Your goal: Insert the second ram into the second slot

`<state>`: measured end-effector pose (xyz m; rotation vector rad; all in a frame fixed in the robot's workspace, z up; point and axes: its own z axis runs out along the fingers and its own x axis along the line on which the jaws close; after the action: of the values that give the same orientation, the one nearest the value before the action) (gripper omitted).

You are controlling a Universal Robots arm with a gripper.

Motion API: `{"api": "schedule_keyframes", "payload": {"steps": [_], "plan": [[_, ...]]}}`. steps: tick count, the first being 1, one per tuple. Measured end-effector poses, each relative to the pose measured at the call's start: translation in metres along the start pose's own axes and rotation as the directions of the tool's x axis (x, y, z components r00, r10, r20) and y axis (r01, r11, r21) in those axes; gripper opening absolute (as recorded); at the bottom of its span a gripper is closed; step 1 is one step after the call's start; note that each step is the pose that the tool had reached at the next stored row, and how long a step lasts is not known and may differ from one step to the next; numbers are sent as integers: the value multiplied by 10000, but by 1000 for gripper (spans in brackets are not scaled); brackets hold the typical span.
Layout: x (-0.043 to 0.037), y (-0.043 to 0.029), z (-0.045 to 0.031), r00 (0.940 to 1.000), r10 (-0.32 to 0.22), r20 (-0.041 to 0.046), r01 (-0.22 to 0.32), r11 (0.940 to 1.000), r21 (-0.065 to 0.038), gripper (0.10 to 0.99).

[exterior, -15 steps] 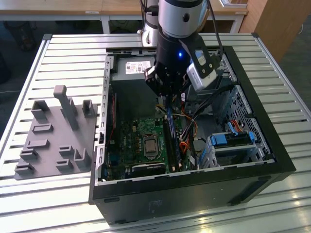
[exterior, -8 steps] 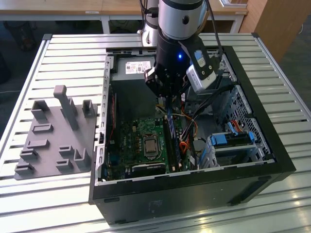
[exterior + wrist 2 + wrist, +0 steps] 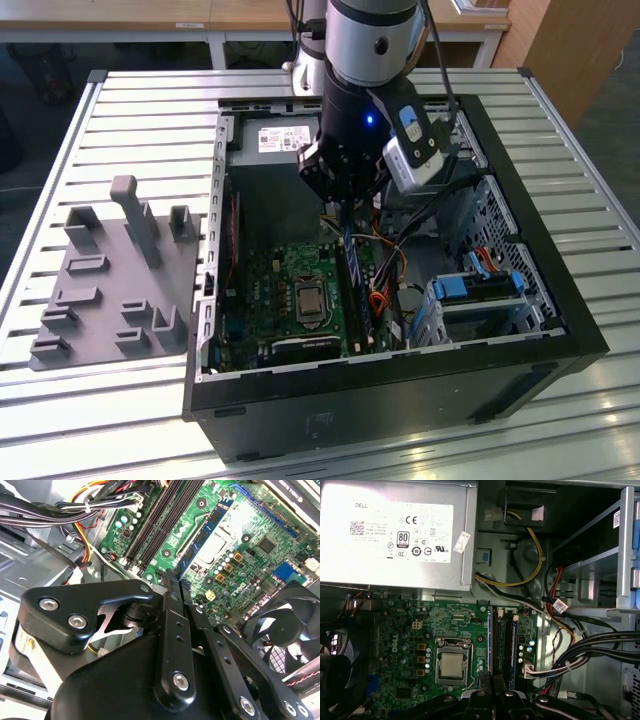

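Gripper: the gripper (image 3: 172, 577) has its fingers pressed together on the ram (image 3: 207, 535), pinching it by its upper edge.
Ram position: it hangs low inside the case (image 3: 560, 300), over the board (image 3: 410, 630). It is just beside the slots (image 3: 502, 640) on the CPU socket (image 3: 452, 662) side. I cannot tell whether its lower edge touches anything.
Long axis: level and parallel to the slots. In the exterior view it runs from the far side of the case towards the near side.
Facing: the ram stands on edge with its chip face turned sideways. I judge that the contact edge points down at the board.
Grip point: probably near mid-length, since the ram runs out away from the fingers in both wrist views.
Risk, offset: the ram looks closer to a slot mouth than to the socket. Pressing from here could land its edge on the slot wall or on the bare board.
Risk, tilt: a slight end-to-end lean would seat one end only and strain the ram.
Risk, slip: the hold is a thin pinch, so a push against resistance could slide the ram up between the fingers.
Risk, wrong slot: the slots lie tight together, so a small sideways error would put the ram in a neighbouring one.
Risk, cables: the cables (image 3: 570, 655) lie near the slots' outer side.
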<state>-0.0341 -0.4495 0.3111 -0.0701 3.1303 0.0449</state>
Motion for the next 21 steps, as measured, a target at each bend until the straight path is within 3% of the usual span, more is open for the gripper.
{"api": "schedule_keyframes", "payload": {"steps": [21], "plan": [[1, -3, 83, 10000, 0, -2, 0, 10000, 0, 133]]}}
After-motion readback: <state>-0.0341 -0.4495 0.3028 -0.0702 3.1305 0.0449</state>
